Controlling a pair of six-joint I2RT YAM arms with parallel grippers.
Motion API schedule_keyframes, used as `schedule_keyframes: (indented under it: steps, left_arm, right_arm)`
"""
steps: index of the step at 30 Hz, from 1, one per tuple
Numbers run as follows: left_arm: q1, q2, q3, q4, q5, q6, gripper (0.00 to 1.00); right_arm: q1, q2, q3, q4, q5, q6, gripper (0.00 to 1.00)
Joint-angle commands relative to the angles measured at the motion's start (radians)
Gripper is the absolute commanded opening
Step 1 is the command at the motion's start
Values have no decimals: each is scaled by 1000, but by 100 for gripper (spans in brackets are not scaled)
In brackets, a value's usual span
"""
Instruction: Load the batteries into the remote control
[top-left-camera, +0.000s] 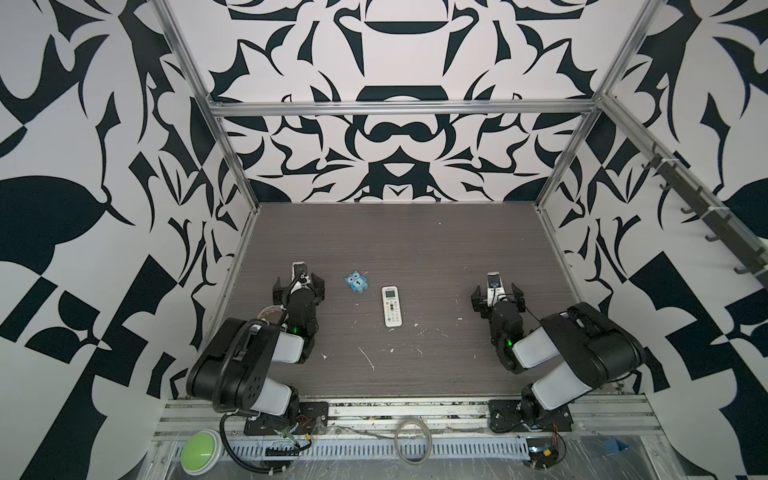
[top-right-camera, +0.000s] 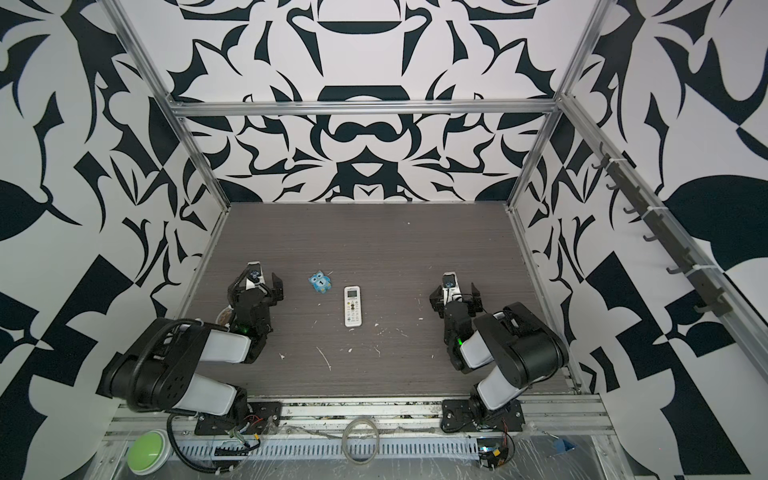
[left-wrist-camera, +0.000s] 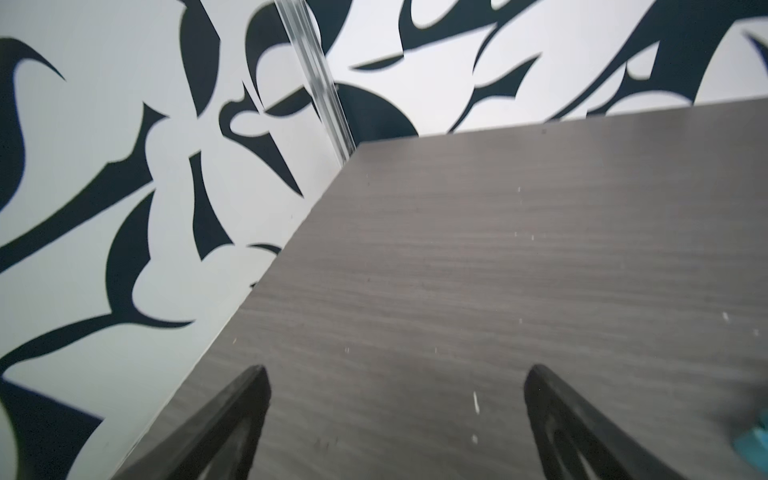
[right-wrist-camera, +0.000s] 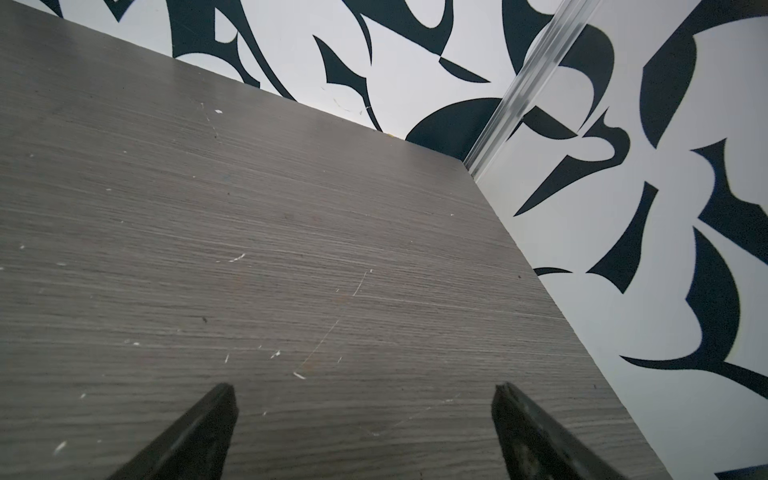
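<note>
- Black-and-white patterned walls enclose a grey wood-grain tabletop (top-left-camera: 415, 232), scuffed with pale flecks.
- The left tool (top-left-camera: 298, 283) and the right tool (top-left-camera: 496, 293) are both seen spread wide and empty, low over the tabletop.
- The remote control (top-left-camera: 392, 305) is laid buttons-up between the two tools, apart from both. A blue owl figure (top-left-camera: 356, 282) is set between it and the left tool.
- The batteries cannot be found in any view.
- The task is judged not yet begun. For the next move, the remote control would need to be grasped and turned over to expose its back, and the batteries located.

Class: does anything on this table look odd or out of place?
The long white remote control lies buttons up, back hidden, and no batteries show anywhere. A small blue owl figure sits beside it, not touching. White scuffs fleck the grey wood-grain table.
</note>
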Motion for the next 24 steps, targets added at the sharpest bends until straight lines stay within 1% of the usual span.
schedule_keyframes:
  steps: [1, 4, 8, 10, 11, 13, 14, 15, 16, 18, 19, 21, 22, 24]
  left_arm:
    - [16, 77, -7, 216, 16, 19, 99]
    - [19, 80, -12, 227, 23, 17, 99]
    - [28, 76, 8, 192, 30, 17, 99]
    - [54, 49, 28, 114, 58, -7, 99]
    - [76, 28, 42, 48, 87, -33, 99]
    - [154, -6, 67, -84, 191, -120, 99]
    - [210, 6, 87, -145, 243, -200, 99]
    - [224, 46, 108, -116, 245, -173, 99]
    - [214, 64, 125, -113, 236, -145, 99]
    - [217, 19, 138, -221, 249, -182, 99]
    - [216, 16, 141, -232, 249, -186, 99]
    - [217, 48, 123, -143, 239, -161, 99]
    - [216, 52, 121, -128, 238, -160, 99]
    - [217, 30, 130, -184, 245, -176, 99]
  right_arm:
    - [-11, 13, 33, 116, -3, 0, 100]
    - [-68, 23, 50, 80, -32, 62, 100]
    - [-101, 17, 124, -83, -37, 101, 100]
    - [-127, -8, 176, -224, -30, 141, 100]
    - [-152, -12, 211, -295, -51, 166, 100]
    - [-207, -29, 232, -368, -121, 212, 100]
    - [-214, -32, 234, -380, -130, 215, 100]
    - [-213, -26, 233, -363, -130, 212, 100]
    - [-213, -24, 230, -352, -129, 209, 100]
    - [-213, -31, 228, -361, -128, 210, 100]
    - [-214, -32, 225, -358, -126, 209, 100]
    - [-213, -32, 222, -356, -122, 208, 100]
    - [-214, -32, 223, -354, -122, 208, 100]
    - [-213, -32, 222, -355, -122, 206, 100]
